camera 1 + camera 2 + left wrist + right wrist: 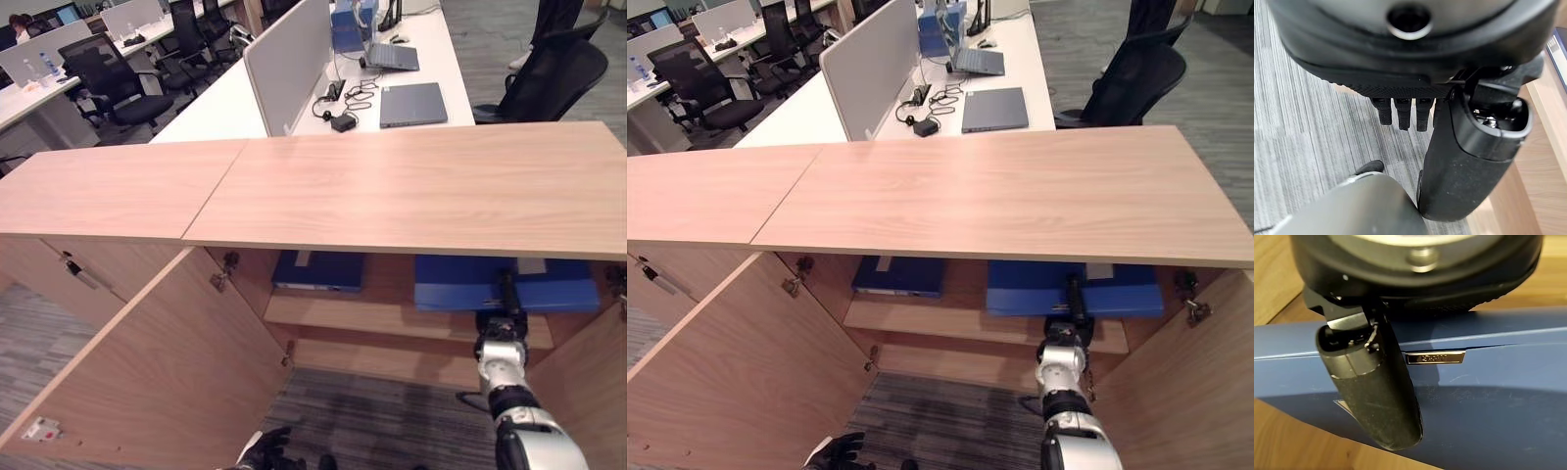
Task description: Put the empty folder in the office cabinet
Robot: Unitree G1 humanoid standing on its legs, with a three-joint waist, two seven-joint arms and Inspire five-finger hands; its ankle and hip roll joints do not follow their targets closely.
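Fingers of the right hand (1371, 387) hidden, thumb atop the flat folder (549, 284), lengthwise along the shelf (392, 321).

Grey striped carpet (382, 421) covered the floor. White desks (245, 98) with a grey divider panel (289, 64) stood beyond, carrying a closed laptop (412, 104) and cables (343, 98). Black office chairs (113, 83) flanked the desks.

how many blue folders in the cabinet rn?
2, one on the shelf, one held above it: a darker folder at left, a brighter blue folder at right, with the right hand on it. The cabinet top could hide more.
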